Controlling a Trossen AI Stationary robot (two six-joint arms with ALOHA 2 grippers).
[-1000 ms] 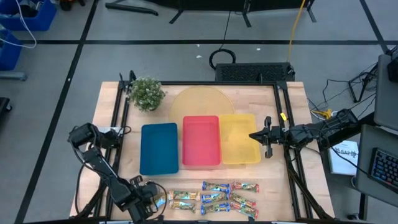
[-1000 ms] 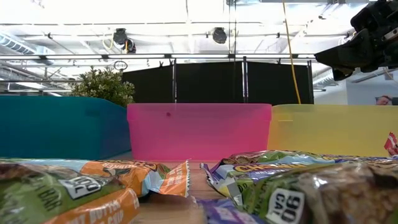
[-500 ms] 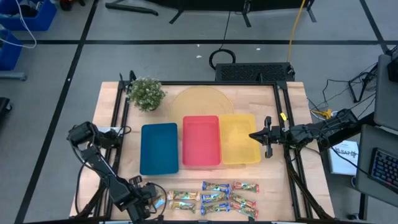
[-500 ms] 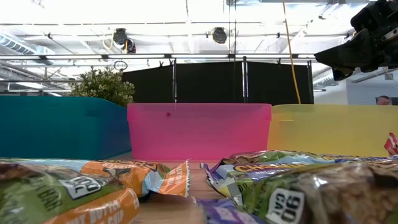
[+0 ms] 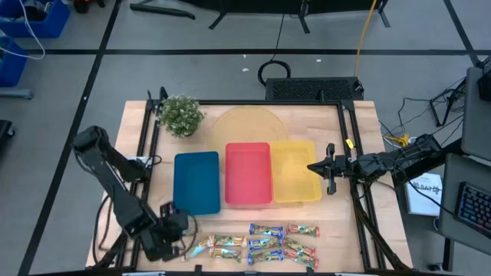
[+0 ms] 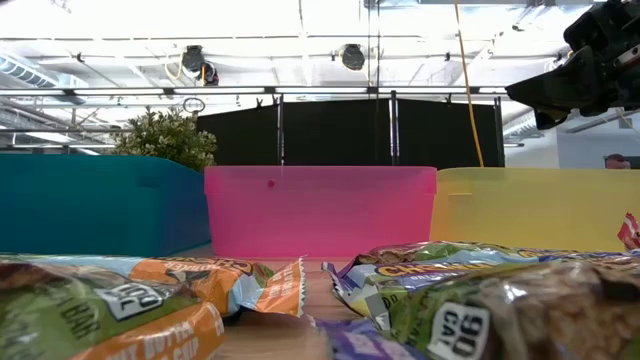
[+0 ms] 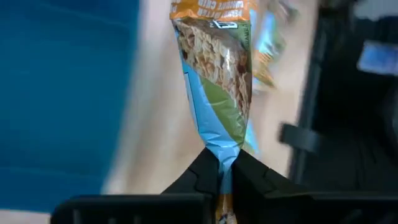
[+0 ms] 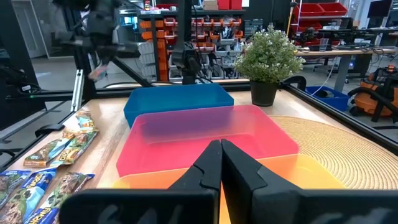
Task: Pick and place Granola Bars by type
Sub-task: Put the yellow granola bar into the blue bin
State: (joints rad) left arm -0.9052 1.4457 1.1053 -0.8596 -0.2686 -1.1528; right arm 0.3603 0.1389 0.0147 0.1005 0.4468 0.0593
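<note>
We saw our left gripper (image 7: 221,171) pinching a light, crinkly, probably slippery granola bar (image 7: 217,81) by its crimped end, right jaws pressed together.

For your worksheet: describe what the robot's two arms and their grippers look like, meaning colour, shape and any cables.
Both arms are dark, nearly black, built of jointed segments. The left gripper ends in two matte black, wedge-shaped fingers that taper to a point. The right gripper has the same black angular fingers. Black cables loop beside each arm's base; no markings are legible.
</note>
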